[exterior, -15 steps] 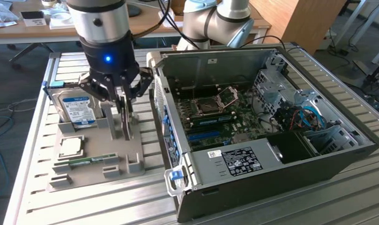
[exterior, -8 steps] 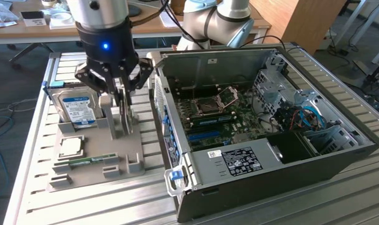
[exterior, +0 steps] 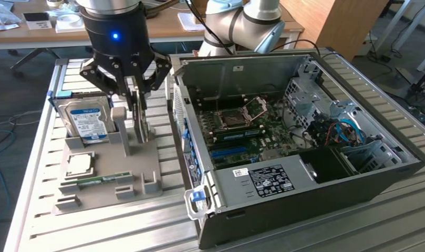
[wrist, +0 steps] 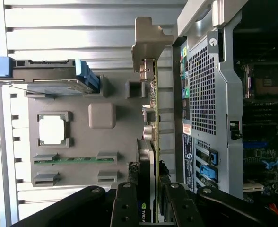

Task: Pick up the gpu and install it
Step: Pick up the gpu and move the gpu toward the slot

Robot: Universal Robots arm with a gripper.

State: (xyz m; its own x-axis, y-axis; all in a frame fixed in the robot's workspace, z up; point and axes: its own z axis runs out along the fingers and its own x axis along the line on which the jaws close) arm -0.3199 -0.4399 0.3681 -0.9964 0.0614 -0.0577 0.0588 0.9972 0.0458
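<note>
- Hand (exterior: pixel 137 107) (wrist: pixel 150 187): points straight down over the grey holder tray (exterior: pixel 145 157) (wrist: pixel 82 142). It is partly closed, one finger on each face of the gpu (exterior: pixel 143 131) (wrist: pixel 147 156), gripping it.
- gpu: directly under the hand, between its fingers (wrist: pixel 125 203). It stands on edge, with the black cooler on one face, the green board edge beside it and the metal bracket at the end farthest from the hand. Its lower edge is clear of the tray, out of its slot.
- Hard drive (exterior: pixel 86 121) (wrist: pixel 58 78): upright in the tray, near the hand on the exterior view's left.
- Processor chip (exterior: pixel 79 164) (wrist: pixel 51 129) and memory stick (exterior: pixel 100 180) (wrist: pixel 73 160): the chip lying flat and the stick standing on its long edge in the tray, below the hand and to the exterior view's left.
- Open computer case (exterior: pixel 268 178) (wrist: pixel 205 94): just beside the hand on the exterior view's right, with the motherboard (exterior: pixel 247 131) exposed.
- Tray and case both sit on the slatted metal surface (exterior: pixel 114 226) (wrist: pixel 82 28).
</note>
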